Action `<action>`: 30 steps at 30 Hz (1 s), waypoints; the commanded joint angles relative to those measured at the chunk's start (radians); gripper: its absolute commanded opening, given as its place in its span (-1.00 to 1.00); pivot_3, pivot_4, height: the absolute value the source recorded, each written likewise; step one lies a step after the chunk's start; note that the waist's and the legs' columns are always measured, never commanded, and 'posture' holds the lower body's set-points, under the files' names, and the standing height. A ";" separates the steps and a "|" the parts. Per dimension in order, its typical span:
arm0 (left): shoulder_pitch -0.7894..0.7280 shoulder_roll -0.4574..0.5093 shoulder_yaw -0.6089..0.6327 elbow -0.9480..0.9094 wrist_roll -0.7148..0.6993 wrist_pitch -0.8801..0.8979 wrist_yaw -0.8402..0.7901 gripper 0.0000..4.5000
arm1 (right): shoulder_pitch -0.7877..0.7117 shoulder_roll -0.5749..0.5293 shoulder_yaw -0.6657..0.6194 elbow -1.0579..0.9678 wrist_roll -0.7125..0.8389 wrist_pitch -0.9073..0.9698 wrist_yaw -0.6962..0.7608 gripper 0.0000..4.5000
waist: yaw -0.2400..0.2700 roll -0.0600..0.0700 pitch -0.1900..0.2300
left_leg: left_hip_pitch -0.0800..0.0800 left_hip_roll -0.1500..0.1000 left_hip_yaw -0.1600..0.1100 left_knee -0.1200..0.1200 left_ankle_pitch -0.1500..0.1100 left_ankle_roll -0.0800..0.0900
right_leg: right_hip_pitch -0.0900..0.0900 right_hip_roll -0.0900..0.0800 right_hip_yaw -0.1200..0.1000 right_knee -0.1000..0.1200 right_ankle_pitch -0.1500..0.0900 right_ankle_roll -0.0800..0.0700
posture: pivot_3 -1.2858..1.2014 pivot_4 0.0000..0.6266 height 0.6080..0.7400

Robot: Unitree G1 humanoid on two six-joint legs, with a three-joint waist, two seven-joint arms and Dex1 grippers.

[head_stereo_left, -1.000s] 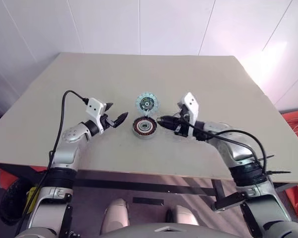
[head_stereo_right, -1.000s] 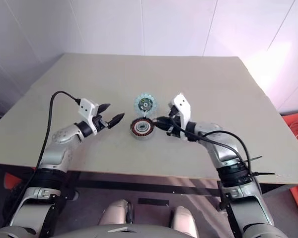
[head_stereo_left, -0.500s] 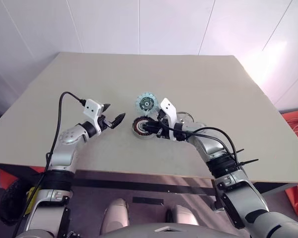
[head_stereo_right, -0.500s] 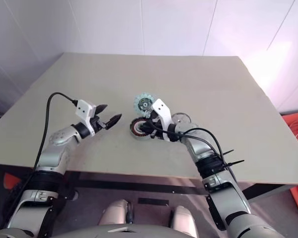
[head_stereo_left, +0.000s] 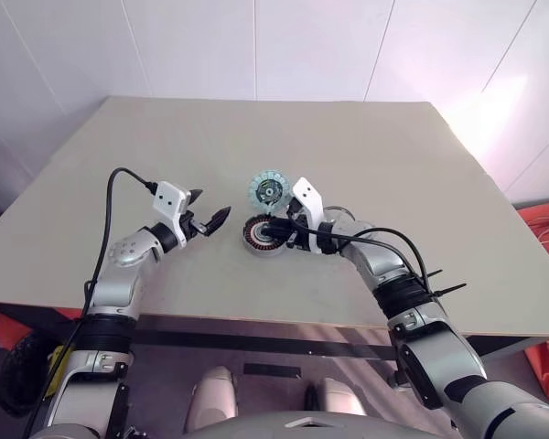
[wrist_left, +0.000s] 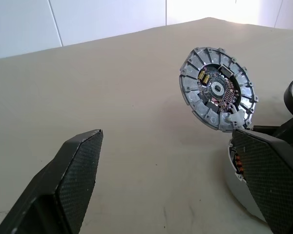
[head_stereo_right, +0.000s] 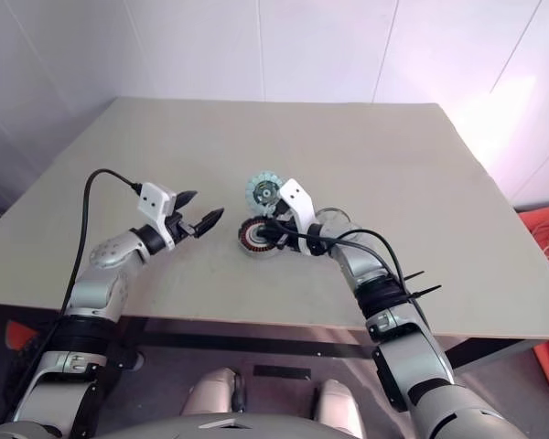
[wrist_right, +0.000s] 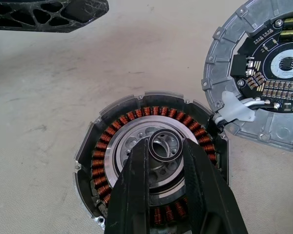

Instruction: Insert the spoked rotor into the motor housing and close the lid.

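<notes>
Moved: right gripper (wrist_right: pixel 166 146) now over motor housing (wrist_right: pixel 95 165) — pinching a small ring (wrist_right: pixel 165 146)
Left gripper (head_stereo_left: pixel 209 219): fingers apart, beside housing
Lid (head_stereo_left: pixel 270 191): behind housing, tilted

One housing (wrist_right: pixel 151 165), one lid (wrist_right: pixel 263 73), one rotor (head_stereo_left: pixel 340 218).

Bright even light, pinkish glare at upper right — soft shadows, wide-angle bending at edges
</notes>
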 commanded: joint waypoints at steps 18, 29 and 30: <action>-0.016 0.003 0.015 -0.018 0.000 -0.022 0.007 1.00 | 0.028 -0.018 -0.007 -0.104 -0.007 0.003 0.004 -0.71 | 0.000 0.000 0.000 | 0.000 0.000 0.000 0.000 0.000 0.000 | 0.000 0.000 0.000 0.000 -0.001 0.002 | 0.03 -1.00 1.00; -0.014 0.005 0.018 -0.020 -0.002 -0.022 0.011 1.00 | 0.023 -0.008 0.002 -0.099 -0.019 0.002 0.009 -0.71 | 0.000 0.000 0.000 | 0.000 0.000 0.000 0.000 0.000 0.000 | 0.000 0.000 0.000 0.000 -0.001 0.002 | 0.03 -1.00 1.00; -0.014 0.005 0.018 -0.020 -0.002 -0.022 0.011 1.00 | 0.023 -0.008 0.002 -0.099 -0.019 0.003 0.010 -0.71 | 0.000 0.000 0.000 | 0.000 0.000 0.000 0.000 0.000 0.000 | 0.000 0.000 0.000 0.000 -0.001 0.002 | 0.03 -1.00 1.00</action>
